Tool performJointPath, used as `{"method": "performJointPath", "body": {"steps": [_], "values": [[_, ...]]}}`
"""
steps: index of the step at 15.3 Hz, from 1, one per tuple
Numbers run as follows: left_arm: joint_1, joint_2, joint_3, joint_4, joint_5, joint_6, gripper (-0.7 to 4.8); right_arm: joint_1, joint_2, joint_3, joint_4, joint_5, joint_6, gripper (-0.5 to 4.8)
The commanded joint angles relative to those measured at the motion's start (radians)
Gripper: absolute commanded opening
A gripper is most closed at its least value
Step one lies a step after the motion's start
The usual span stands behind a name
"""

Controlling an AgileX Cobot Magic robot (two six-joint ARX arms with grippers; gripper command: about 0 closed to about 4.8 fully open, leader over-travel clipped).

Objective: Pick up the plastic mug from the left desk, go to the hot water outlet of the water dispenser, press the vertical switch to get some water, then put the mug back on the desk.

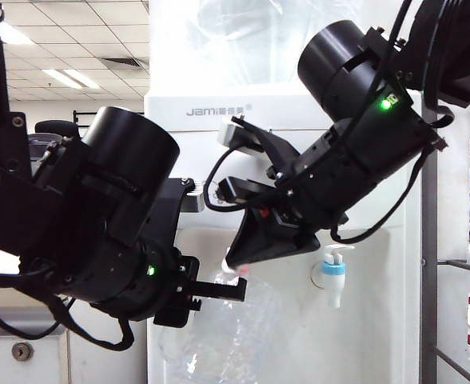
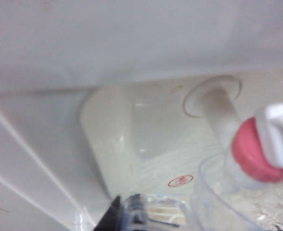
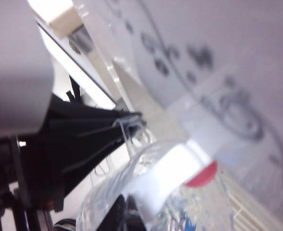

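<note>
The clear plastic mug [image 1: 219, 336] hangs in front of the white water dispenser [image 1: 219, 112], its rim [image 2: 213, 192] just under the hot water outlet [image 2: 257, 154] with the red collar. My left gripper [image 1: 231, 290] is shut on the mug's near side; a dark finger [image 2: 113, 216] presses against clear plastic. The right gripper [image 1: 236, 260] reaches down from the upper right, shut, its tip [image 3: 125, 211] against the white vertical switch [image 3: 170, 178] on the red-collared tap. The red collar [image 3: 201, 175] shows beyond the switch. The tap is mostly hidden in the exterior view.
A second tap with a blue collar [image 1: 333, 276] sticks out to the right of the red one. The left desk's white front with a keyhole [image 1: 21, 350] is at the lower left. A metal rack [image 1: 451, 264] stands at the right edge.
</note>
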Motion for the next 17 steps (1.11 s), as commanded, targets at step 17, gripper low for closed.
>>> {"method": "performJointPath", "body": {"steps": [17], "values": [[0.003,-0.006,0.001,0.019,-0.031,-0.004,-0.05,-0.001,0.008,-0.006,-0.015,0.041,0.003,-0.06]]}}
